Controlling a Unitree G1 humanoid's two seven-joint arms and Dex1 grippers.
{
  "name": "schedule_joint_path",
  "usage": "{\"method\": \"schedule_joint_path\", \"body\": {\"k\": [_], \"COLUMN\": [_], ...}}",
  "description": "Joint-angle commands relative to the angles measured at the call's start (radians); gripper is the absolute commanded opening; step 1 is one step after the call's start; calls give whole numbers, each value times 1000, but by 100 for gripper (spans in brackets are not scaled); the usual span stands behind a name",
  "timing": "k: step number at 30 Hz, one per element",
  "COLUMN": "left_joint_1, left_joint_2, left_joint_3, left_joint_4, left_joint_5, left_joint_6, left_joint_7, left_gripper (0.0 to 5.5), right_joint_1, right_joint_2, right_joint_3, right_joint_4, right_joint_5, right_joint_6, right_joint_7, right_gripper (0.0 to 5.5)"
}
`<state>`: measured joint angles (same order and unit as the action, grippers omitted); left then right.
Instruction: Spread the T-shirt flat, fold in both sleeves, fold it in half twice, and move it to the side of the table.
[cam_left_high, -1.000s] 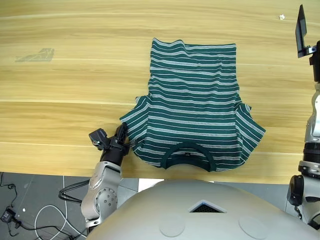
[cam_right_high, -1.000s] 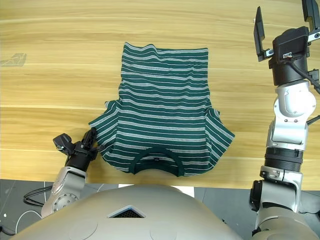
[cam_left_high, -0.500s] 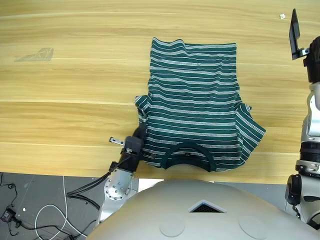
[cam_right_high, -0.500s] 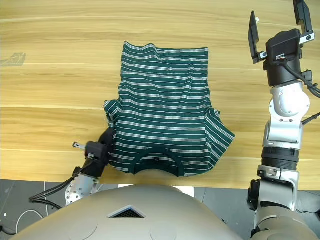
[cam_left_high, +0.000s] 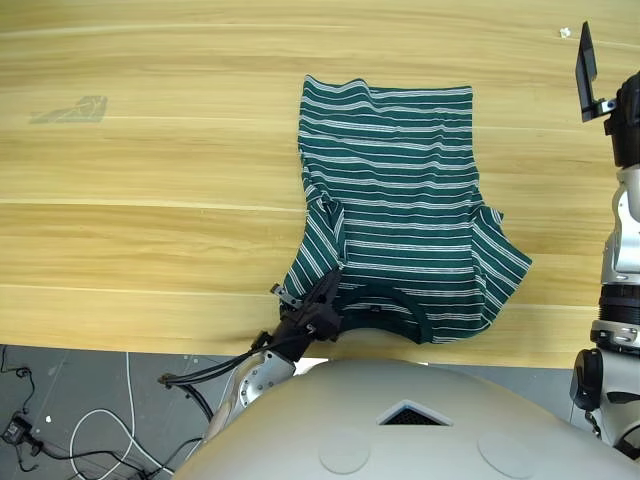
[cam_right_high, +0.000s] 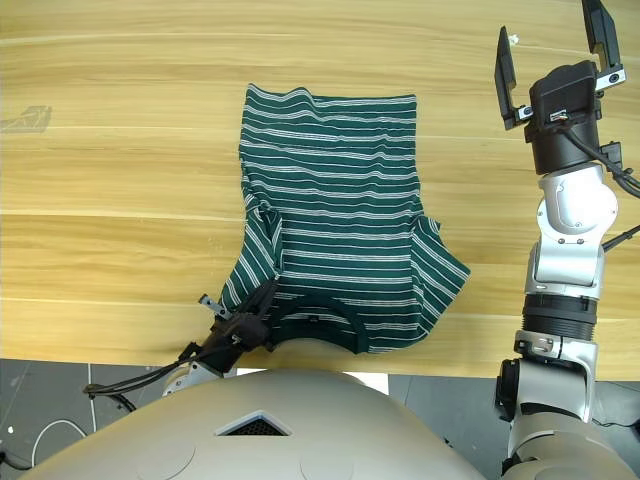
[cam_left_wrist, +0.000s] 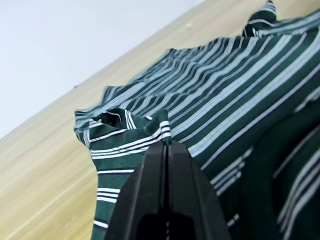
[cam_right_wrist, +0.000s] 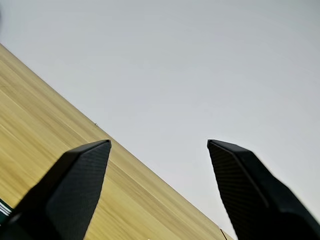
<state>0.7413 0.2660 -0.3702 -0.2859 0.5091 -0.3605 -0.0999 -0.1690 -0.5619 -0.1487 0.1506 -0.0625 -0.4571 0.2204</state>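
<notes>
A dark green T-shirt (cam_left_high: 400, 210) with white stripes lies on the wooden table (cam_left_high: 150, 200), collar toward me. Its left sleeve (cam_left_high: 318, 255) is folded inward over the body; the right sleeve (cam_left_high: 505, 255) still sticks out. My left gripper (cam_left_high: 322, 300) sits at the near table edge beside the collar, shut on the left sleeve's hem, as the left wrist view shows at the gripper (cam_left_wrist: 165, 142) with the sleeve (cam_left_wrist: 125, 132) pinched. My right gripper (cam_right_high: 555, 55) is raised above the table's far right, open and holding nothing.
A small white scrap (cam_left_high: 563, 33) lies at the table's far right. A faint grey mark (cam_left_high: 70, 110) is on the wood at far left. Cables (cam_left_high: 60, 430) lie on the floor below the near edge. Wide bare wood lies left of the shirt.
My left gripper has swung right along the near edge, dragging the left sleeve inward over the shirt's body. The right arm shifted slightly left and stays raised.
</notes>
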Motion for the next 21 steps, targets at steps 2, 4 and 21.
{"method": "schedule_joint_path", "body": {"k": [2,4,21], "left_joint_1": [-9,-6,-54], "left_joint_2": [39,73,78], "left_joint_3": [-2,-14,250], "left_joint_4": [11,6,-486], "left_joint_5": [-3,-20,-984], "left_joint_6": [13,-26,213], "left_joint_7": [-12,-34,-77], "left_gripper": [50,79,250], "right_joint_1": [-1,-3,342], "right_joint_2": [5,5,-63], "right_joint_3": [9,11,-136], "right_joint_4": [11,14,-112], "right_joint_5": [-7,-5,733], "right_joint_6": [-2,-1,513], "right_joint_7": [15,18,594], "right_gripper": [357,357,357]}}
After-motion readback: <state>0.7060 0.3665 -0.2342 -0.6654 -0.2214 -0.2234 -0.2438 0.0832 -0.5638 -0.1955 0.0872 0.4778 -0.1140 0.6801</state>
